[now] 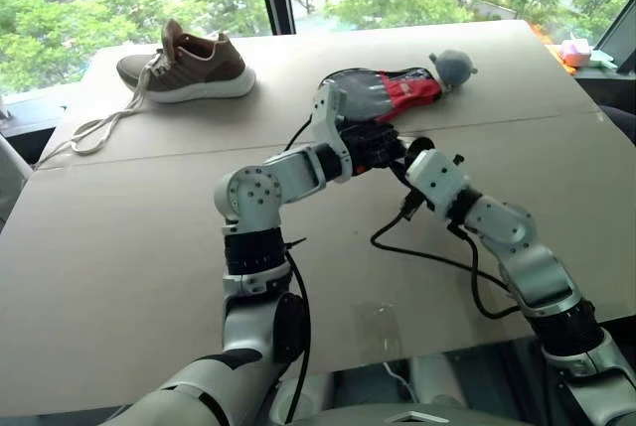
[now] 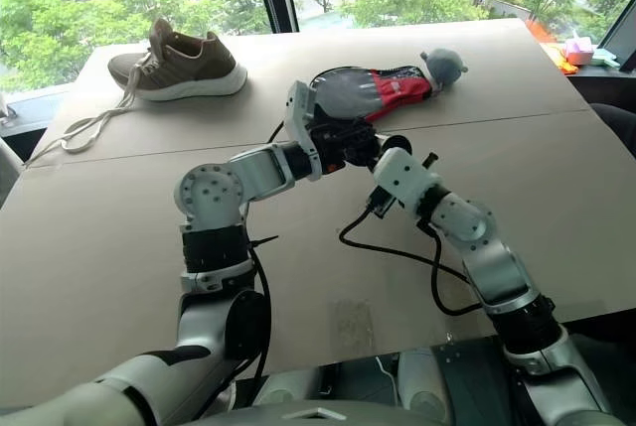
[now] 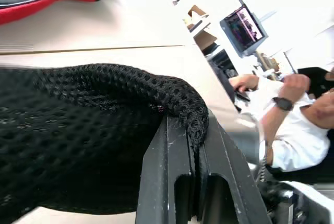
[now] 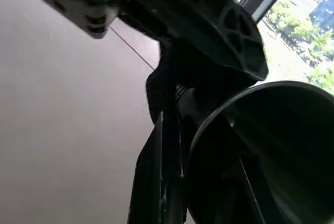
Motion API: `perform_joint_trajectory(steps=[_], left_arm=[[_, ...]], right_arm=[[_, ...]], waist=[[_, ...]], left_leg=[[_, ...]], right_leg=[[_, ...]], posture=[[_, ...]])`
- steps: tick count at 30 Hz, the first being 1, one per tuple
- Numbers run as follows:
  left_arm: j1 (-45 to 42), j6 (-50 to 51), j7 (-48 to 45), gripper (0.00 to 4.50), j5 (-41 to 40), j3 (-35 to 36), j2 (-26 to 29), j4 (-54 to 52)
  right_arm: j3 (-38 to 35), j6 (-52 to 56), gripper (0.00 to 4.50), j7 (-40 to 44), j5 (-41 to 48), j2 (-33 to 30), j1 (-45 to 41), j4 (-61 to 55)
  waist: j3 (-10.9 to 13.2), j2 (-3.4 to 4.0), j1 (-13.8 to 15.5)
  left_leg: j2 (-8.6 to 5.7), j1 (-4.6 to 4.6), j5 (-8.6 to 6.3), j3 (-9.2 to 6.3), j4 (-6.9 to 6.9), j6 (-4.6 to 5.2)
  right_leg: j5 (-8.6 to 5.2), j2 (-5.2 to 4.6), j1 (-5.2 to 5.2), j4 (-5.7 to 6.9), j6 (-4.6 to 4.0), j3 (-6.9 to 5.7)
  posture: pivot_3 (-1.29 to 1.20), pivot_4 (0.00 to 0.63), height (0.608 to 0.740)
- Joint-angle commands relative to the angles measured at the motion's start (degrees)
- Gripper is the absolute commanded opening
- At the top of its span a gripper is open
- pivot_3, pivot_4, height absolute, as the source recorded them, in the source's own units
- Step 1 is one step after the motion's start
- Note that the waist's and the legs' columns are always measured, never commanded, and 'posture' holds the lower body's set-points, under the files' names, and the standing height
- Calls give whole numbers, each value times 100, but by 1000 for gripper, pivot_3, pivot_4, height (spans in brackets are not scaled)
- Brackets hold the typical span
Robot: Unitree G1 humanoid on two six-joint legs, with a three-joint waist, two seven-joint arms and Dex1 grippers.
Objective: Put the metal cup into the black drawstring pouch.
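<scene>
**Cup rim-pinched beside held pouch**

The metal cup (image 4: 271, 151), round-rimmed and smooth, sits clamped by its rim in the right gripper (image 4: 175, 182). Touching it, the black drawstring pouch (image 3: 94, 130), knobbly mesh, is pinched in the left gripper's (image 3: 194, 182) closed jaws. Beyond lies an oval black-and-red case (image 1: 383, 90).

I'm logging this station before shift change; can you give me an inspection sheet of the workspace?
Surface: tan table, seam across it.
Job's things: black drawstring pouch pinched in left gripper; metal cup held by right gripper.
Clutter: brown sneaker; black-and-red case; grey ball.
Grippers: both shut, meeting mid-table.
Cables: black cable looping off right arm.
Surroundings: windows with trees; seated person.
</scene>
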Motion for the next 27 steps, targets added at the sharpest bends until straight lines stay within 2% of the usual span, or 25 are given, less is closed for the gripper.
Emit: perform_joint_trajectory(steps=[1,6,11,17,20,22,27], left_arm=[[-125,-12,-65,0,-296,60,26,-168],[19,22,-157,0,-490,14,127,-174],[171,-216,-664,0,-789,158,457,-49],[339,-574,-1721,0,-971,186,1125,503],[357,-674,-2203,0,-949,53,1393,879],[344,-733,-2413,0,-882,-53,1509,1101],[309,-840,-2620,0,-881,-165,1570,1426]], right_arm=[[88,-739,74,118,-383,-135,-154,-22],[118,-1659,74,-265,-1145,-229,-211,298],[-278,-1799,74,-703,-1067,88,156,209],[-1083,-1444,74,-974,97,843,723,-681],[-1352,-725,74,-941,1169,1298,873,-1151],[-1405,-149,74,-796,1958,1486,956,-1376],[-1258,837,74,-401,3186,1578,1062,-1573]], waist=[[0,0,-5],[-1,-1,-4],[-1,-1,-5],[-1,0,-9],[-2,0,-20],[-3,1,-20],[-3,1,-58]], left_leg=[[0,0,0,0,0,-1],[1,2,2,1,2,-4],[4,2,3,0,0,-5],[5,2,3,-2,0,-5],[5,3,4,-2,1,-5],[7,4,5,-9,1,-6],[8,5,4,-11,1,-5]], right_leg=[[0,0,0,1,0,0],[0,1,1,1,0,1],[0,2,0,1,-1,2],[0,3,0,2,-1,3],[1,4,1,3,-2,4],[1,5,3,4,-2,1],[1,3,5,4,-3,2]], posture=[[0,150,740],[0,150,740],[0,150,740],[0,150,740],[0,150,740],[0,150,740],[0,150,740]])
